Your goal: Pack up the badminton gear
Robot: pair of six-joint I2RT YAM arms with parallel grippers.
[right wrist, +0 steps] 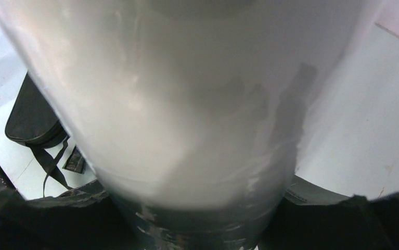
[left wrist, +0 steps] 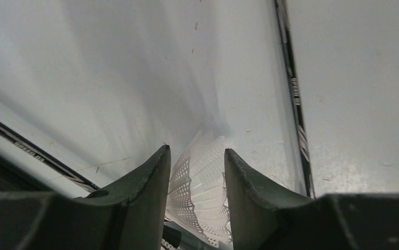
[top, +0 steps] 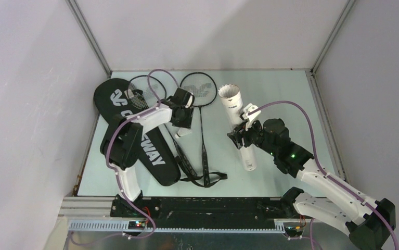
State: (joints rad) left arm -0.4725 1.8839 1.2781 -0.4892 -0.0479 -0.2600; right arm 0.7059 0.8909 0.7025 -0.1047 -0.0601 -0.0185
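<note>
Left wrist view: the shuttlecock (left wrist: 200, 198) lies on the table (left wrist: 108, 78), its feather skirt straddled by the left gripper (left wrist: 196, 156), with racket shafts (left wrist: 293, 88) passing on either side. Top external alone shows the right gripper (top: 245, 136) clasping the white tube (top: 249, 159), feathers in its open mouth, and the racket bag (top: 158, 164) far left.

White shuttlecock (left wrist: 201, 198) inside closing left hand (left wrist: 195, 156)

Reaches forward on the left, straddling shuttlecock (left wrist: 200, 187) with downturned left pincer (left wrist: 196, 152); clamps tube (top: 237, 112) in right pincer (top: 244, 136), elbow folded.
</note>
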